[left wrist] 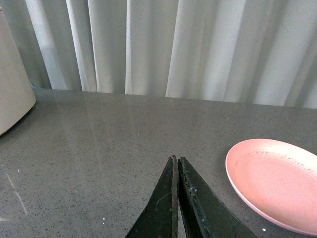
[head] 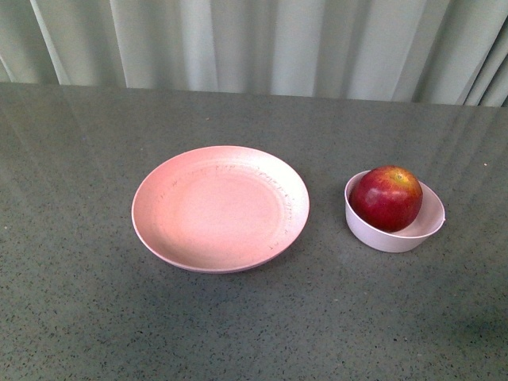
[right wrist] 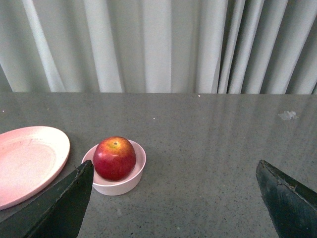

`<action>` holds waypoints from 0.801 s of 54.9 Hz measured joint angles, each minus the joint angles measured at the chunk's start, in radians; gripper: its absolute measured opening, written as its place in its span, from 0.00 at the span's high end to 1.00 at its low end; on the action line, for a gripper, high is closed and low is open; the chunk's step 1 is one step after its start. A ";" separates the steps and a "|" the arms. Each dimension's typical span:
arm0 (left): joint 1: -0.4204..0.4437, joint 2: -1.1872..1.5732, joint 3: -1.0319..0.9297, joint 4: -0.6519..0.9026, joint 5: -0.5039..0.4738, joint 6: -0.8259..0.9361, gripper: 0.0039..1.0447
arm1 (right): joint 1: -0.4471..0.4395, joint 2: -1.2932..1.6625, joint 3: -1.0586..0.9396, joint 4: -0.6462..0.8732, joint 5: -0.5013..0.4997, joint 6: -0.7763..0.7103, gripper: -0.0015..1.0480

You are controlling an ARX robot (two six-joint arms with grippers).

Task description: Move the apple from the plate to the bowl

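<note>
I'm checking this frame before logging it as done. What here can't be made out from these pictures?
- Front view: neither arm shows; the bowl floor is hidden by the apple.
- Left wrist view: the pale object at the frame edge is cut off, unidentifiable; the plate is cut by the edge.
- Right wrist view: the right gripper fingers run off-frame.

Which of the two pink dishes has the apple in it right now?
The small pale bowl, right of the wide salmon plate. The apple sits inside it; the plate holds nothing.
</note>
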 joint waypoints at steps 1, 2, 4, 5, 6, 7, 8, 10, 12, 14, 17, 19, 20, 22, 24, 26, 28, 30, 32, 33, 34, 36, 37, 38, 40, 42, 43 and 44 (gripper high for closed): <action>0.000 -0.008 0.000 -0.007 0.000 0.000 0.99 | 0.000 0.000 0.000 0.000 0.000 0.000 0.09; 0.000 -0.010 0.000 -0.010 0.000 0.000 0.99 | 0.000 0.000 0.000 0.000 0.000 0.000 0.09; 0.000 -0.018 0.000 -0.019 0.000 0.000 0.99 | 0.000 0.000 0.000 0.000 0.000 0.000 0.09; 0.000 -0.026 0.000 -0.026 0.000 0.000 0.99 | 0.000 0.000 0.000 0.000 0.000 0.000 0.09; 0.000 -0.031 0.000 -0.031 0.000 0.000 0.99 | 0.000 0.000 0.000 0.000 0.000 0.000 0.09; 0.000 -0.034 0.000 -0.035 0.000 0.000 0.99 | 0.000 0.000 0.000 0.000 0.000 0.000 0.09; 0.000 -0.037 0.000 -0.038 0.000 0.000 0.99 | 0.000 0.000 0.000 0.000 0.000 0.000 0.09; 0.000 -0.083 0.000 -0.101 0.000 0.000 0.99 | 0.000 0.000 0.000 0.000 0.000 0.000 0.09; 0.000 -0.128 0.000 -0.162 0.000 0.000 0.99 | 0.000 0.000 0.000 0.000 0.000 0.000 0.09; 0.000 -0.167 0.000 -0.198 0.000 0.000 0.99 | 0.000 0.000 0.000 0.000 0.000 0.000 0.09; 0.000 -0.195 0.000 -0.207 0.000 0.000 0.99 | 0.000 0.000 0.000 0.000 0.000 0.000 0.09; 0.000 -0.195 0.000 -0.208 0.000 0.000 0.99 | 0.000 0.000 0.000 0.000 0.000 0.000 0.09; 0.000 -0.195 0.000 -0.209 0.000 0.000 0.99 | 0.000 0.000 0.000 0.000 0.000 0.000 0.09; 0.001 -0.196 0.000 -0.214 0.000 0.000 0.99 | 0.000 0.000 0.000 0.000 0.000 0.000 0.09; 0.001 -0.196 0.000 -0.214 0.000 0.000 0.99 | 0.000 0.000 0.000 0.000 0.000 0.000 0.09; 0.001 -0.197 0.000 -0.214 0.000 0.000 0.99 | 0.000 0.000 0.000 0.000 0.000 0.000 0.09; 0.001 -0.197 0.000 -0.214 0.000 0.000 0.99 | 0.000 0.000 0.000 0.000 0.000 0.000 0.09; 0.001 -0.197 0.000 -0.214 0.000 0.000 0.99 | 0.000 0.000 0.000 0.000 0.000 0.000 0.09; 0.001 -0.197 0.000 -0.214 0.000 0.000 0.99 | 0.000 0.000 0.000 0.000 0.000 0.000 0.09; 0.001 -0.197 0.000 -0.214 0.000 0.000 0.99 | 0.000 0.000 0.000 0.000 0.000 0.000 0.09; 0.001 -0.197 0.000 -0.214 0.000 0.000 0.99 | 0.000 0.000 0.000 0.000 0.000 0.000 0.09; 0.001 -0.197 0.000 -0.214 0.000 0.000 0.99 | 0.000 0.000 0.000 0.000 0.000 0.000 0.09; 0.001 -0.197 0.000 -0.214 0.000 0.000 0.99 | 0.000 0.000 0.000 0.000 0.000 0.000 0.09; 0.001 -0.197 0.000 -0.214 0.000 0.000 0.98 | 0.000 0.000 0.000 0.000 0.000 0.000 0.09; 0.001 -0.197 0.000 -0.214 0.000 0.000 0.91 | 0.000 0.000 0.000 0.000 0.000 0.000 0.09; 0.001 -0.197 0.000 -0.214 0.000 0.000 0.86 | 0.000 0.000 0.000 0.000 0.000 0.000 0.09; 0.001 -0.197 0.000 -0.214 0.000 0.000 0.83 | 0.000 0.000 0.000 0.000 0.000 0.000 0.09; 0.001 -0.197 0.000 -0.214 0.000 0.000 0.81 | 0.000 0.000 0.000 0.000 0.000 0.000 0.09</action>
